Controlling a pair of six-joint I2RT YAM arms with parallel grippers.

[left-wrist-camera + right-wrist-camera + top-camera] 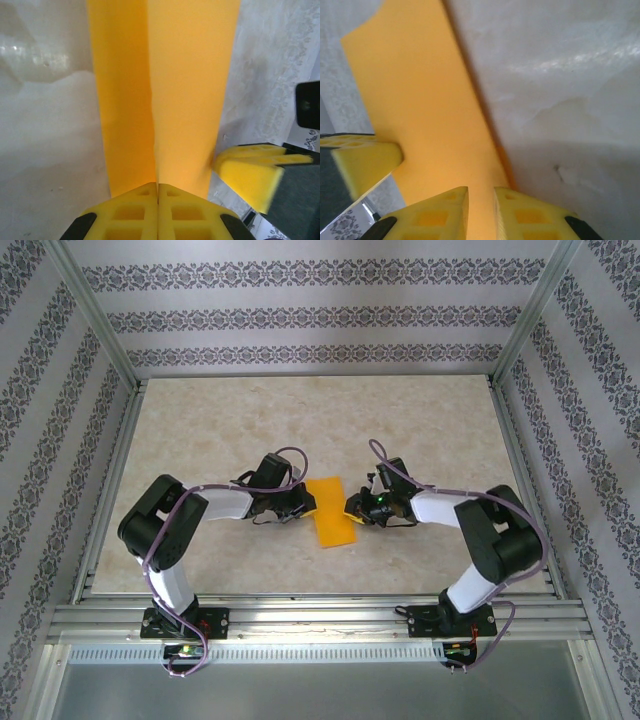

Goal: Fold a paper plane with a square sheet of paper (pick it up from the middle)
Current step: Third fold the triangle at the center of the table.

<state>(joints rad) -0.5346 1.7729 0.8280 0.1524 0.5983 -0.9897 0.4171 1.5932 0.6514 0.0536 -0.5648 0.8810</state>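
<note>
The square sheet of paper [333,515] is bright orange and lies folded into a long oblong on the table, between my two grippers. My left gripper [305,504] is at its left edge. In the left wrist view the yellow jaws [158,186] are pressed together on the sheet [190,90], right where its crease line ends. My right gripper [352,508] is at the sheet's right edge. Its jaws [481,192] stand a narrow gap apart, with the orange paper [420,100] showing between them. The paper plane is out of view.
The beige marbled table top [200,440] has free room all round the sheet. Patterned walls and an aluminium frame [100,330] enclose it. The right gripper's finger [250,170] shows in the left wrist view, and the left gripper's finger [362,160] in the right wrist view.
</note>
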